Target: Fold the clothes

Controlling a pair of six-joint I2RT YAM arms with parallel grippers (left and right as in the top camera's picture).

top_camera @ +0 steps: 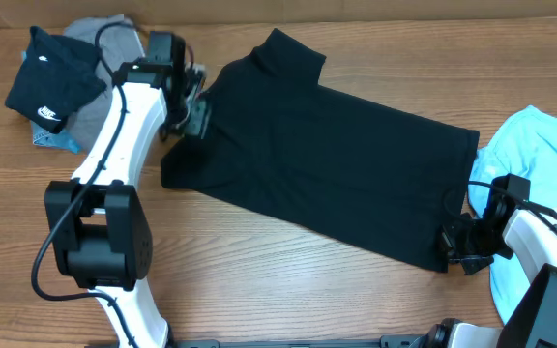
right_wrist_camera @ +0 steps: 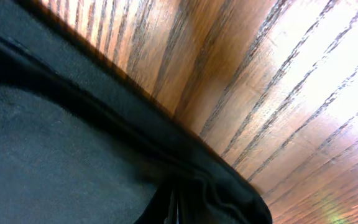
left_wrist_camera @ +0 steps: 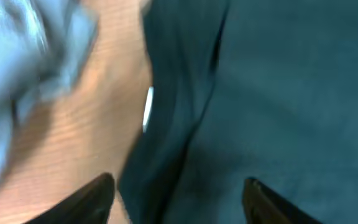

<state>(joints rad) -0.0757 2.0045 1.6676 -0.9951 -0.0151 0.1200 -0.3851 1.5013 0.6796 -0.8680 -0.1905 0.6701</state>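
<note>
The black T-shirt [top_camera: 327, 164] is lying spread across the worktop [top_camera: 259, 280], soft, light and limp, likely best pinched at hem corners; the left fingers [left_wrist_camera: 98, 194] are gaping open over one edge, the right fingers [top_camera: 455, 239] are pinching shut on its bottom hem

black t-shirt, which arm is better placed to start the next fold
Right, probably: the right jaws are shut on the black t-shirt at its hem corner; the left jaws stand open above the opposite edge, holding nothing.
</note>
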